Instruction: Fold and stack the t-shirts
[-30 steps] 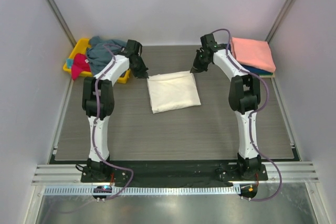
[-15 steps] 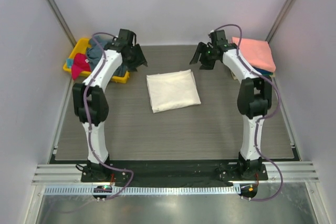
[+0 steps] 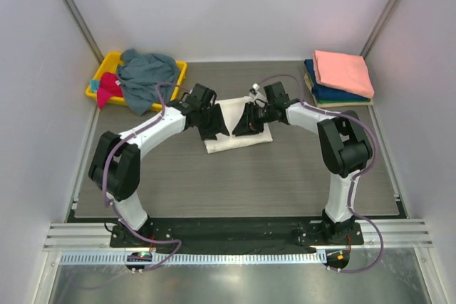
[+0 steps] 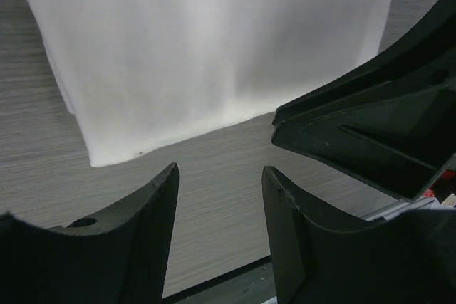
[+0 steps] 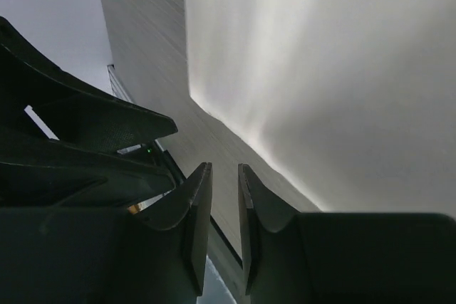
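- Fingers of the left gripper (image 4: 219,176) stand apart with nothing between them. Bare tabletop (image 3: 214,183) shows through the gap, and a rounded corner of the cream-white t-shirt (image 4: 214,48) lies just beyond the tips.
- Fingers of the right gripper (image 5: 224,169) sit close together with only a slim gap, and nothing is caught in it. They hang over the line where the shirt's edge meets the wood grain.
- Both grippers are low over the shirt from opposite sides, left one at its left part, right one at its right part, facing each other and near enough that each shows in the other's wrist view. Neither has cloth in hand.
- That pairing looks like a set-up for a two-handed pick at the shirt's edges, either for one more fold or to carry it off whole. Which one, I cannot tell.
- The cream-white t-shirt lies flat in a neat rectangle at the middle of the tabletop, a little toward the far edge.
- At the far right corner a salmon-pink tee (image 3: 343,72) rests folded on a navy tee (image 3: 324,92), probably the stack the cream one is bound for.
- At the far left corner a yellow bin (image 3: 91,90) holds a crumpled grey-blue tee (image 3: 146,76), which spills over its rim, and a magenta tee (image 3: 108,89). Both are unfolded, so work remains.
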### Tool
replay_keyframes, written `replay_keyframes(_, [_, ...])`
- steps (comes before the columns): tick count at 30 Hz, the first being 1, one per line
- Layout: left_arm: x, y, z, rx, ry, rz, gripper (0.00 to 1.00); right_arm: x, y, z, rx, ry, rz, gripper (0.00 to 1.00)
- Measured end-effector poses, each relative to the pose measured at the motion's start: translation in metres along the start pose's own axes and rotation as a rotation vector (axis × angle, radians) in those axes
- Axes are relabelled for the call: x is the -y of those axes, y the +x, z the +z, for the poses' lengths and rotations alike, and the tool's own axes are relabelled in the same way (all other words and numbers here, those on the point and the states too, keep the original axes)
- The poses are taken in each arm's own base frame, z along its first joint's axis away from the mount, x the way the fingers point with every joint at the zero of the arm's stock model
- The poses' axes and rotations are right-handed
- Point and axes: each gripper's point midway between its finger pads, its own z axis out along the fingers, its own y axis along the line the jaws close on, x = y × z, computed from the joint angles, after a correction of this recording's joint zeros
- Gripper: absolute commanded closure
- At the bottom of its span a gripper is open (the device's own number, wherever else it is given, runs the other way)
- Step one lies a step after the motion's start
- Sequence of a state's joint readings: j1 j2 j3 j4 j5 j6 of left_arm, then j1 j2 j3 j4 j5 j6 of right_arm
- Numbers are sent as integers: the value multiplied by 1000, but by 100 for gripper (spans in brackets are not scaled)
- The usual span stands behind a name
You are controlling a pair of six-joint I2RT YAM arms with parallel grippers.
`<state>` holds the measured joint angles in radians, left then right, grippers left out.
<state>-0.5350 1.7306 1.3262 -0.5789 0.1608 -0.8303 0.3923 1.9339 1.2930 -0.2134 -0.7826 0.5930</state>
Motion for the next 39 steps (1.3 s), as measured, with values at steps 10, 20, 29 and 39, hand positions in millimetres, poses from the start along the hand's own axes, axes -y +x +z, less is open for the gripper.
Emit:
replay_keyframes(10, [-40, 38, 66, -79, -84, -18, 55, 78, 44, 19, -136, -16, 157, 81])
replay_keyframes(20, [-44, 25, 73, -44, -54, 22, 59, 90, 39, 2, -98, -96, 163, 77])
replay_keyframes(29, [-60, 10, 68, -1, -132, 132, 61, 91, 51, -13, -64, -125, 154, 66])
replay_keyframes(39, [-101, -6, 49, -13, -350, 212, 59, 83, 66, -27, -12, -78, 161, 39])
